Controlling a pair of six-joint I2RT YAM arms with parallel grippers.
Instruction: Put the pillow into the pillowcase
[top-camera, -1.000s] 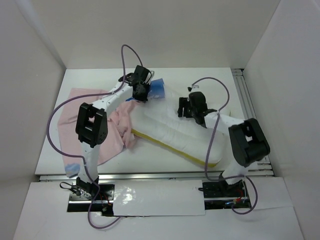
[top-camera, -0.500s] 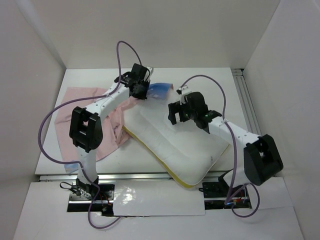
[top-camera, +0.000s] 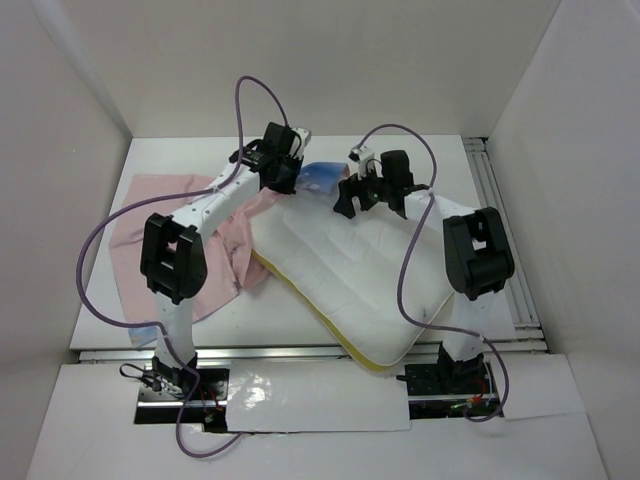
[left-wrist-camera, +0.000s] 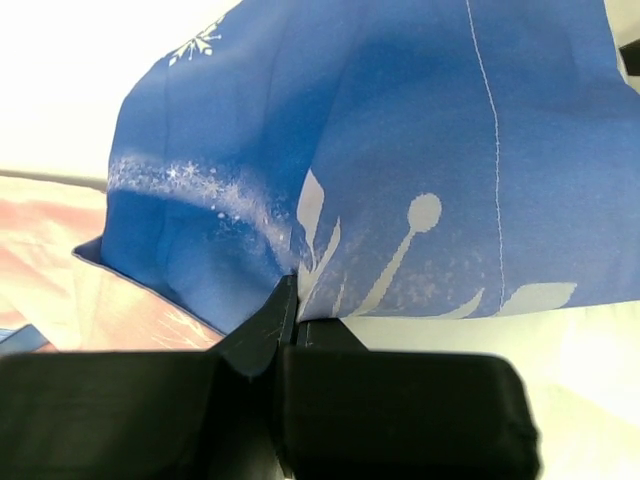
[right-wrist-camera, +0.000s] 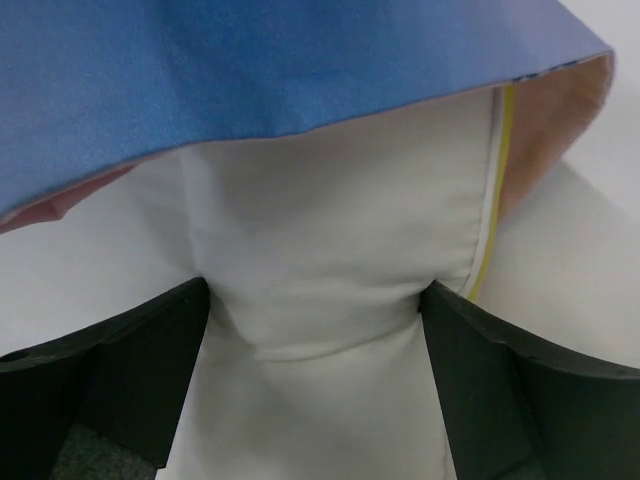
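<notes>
left claw (left-wrist-camera: 292, 305) was clenched on the pillowcase (left-wrist-camera: 400, 150). its fingers were pressed together on the hem of the blue printed side, and that blue panel was lifted and spread above the claw. a white snowflake print showed near the panel's upper left corner, and the pale pink reverse showed below it on the left.

right claw (right-wrist-camera: 315, 360) was released, its jaws spread wide. a corner of the pillow (right-wrist-camera: 320, 250) filled the gap between the two black fingers (right-wrist-camera: 120, 370) and touched the inner face of each. the blue edge of the pillowcase hung over that corner like a hood, with the pink lining visible at both sides. the yellow strip (right-wrist-camera: 490, 230) ran down the right edge of the corner, just inside the lining.

in the top view both claws met at the far middle of the worktop (top-camera: 200, 155), at the blue mouth of the pillowcase. only the far corner of the pillow sat under the blue fabric. the rest of the pillow lay outside, slanting from there toward the near right edge of the worktop, yellow strip along its near left side. the pink body of the pillowcase lay crumpled and flat on the left half of the worktop, touching the pillow's left side.
</notes>
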